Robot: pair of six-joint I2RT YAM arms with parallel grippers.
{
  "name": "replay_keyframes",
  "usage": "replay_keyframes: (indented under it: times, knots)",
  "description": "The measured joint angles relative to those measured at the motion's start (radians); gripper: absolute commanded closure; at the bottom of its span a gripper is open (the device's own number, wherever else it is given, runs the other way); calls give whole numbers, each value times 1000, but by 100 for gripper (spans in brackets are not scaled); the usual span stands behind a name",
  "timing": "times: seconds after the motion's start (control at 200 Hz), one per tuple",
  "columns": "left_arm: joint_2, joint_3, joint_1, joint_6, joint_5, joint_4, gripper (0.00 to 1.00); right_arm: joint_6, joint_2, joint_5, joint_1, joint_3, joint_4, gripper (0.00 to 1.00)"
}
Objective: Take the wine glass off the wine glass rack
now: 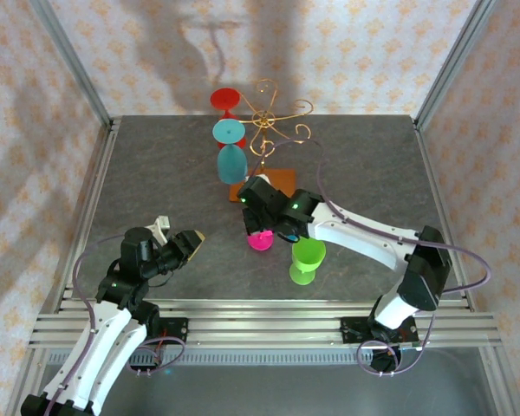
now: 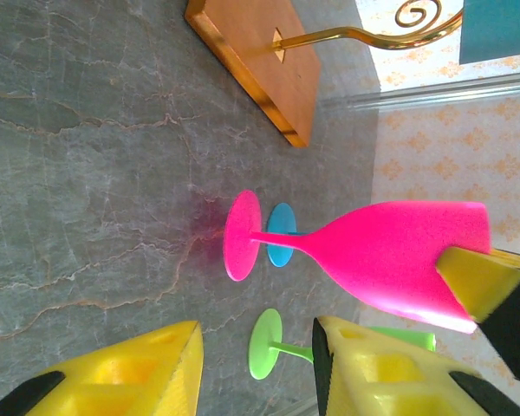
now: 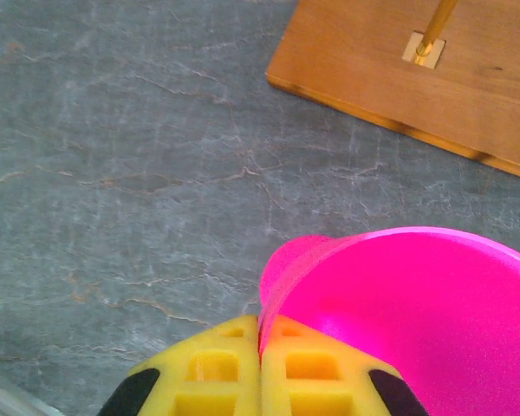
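Green glass [image 1: 307, 258] beside pink wine glass [image 3: 416, 329] near wine glass rack [image 1: 273, 121]; outstretched right gripper [image 3: 260, 328] clamps pink rim, left gripper [image 1: 178, 234] open, empty.

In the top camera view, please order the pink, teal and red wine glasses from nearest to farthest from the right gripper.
1. Pink wine glass: held just above the table, rim pinched in the right gripper.
2. Teal wine glass: hanging upside down on the gold wire rack, behind the gripper.
3. Red wine glass: farthest, at the rack's back-left.
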Motion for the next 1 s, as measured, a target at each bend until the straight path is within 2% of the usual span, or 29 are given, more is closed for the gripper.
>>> replay_keyframes:
  times: [0.43, 0.631, 0.996]
  knots:
    - [20, 0, 0, 0, 0, 0, 62, 7, 41, 69, 3, -8, 1, 100]
    - [20, 0, 0, 0, 0, 0, 63, 6, 64, 87, 5, -8, 12, 96]
    - [27, 1, 0, 0, 0, 0, 63, 5, 75, 97, 5, -8, 23, 79]
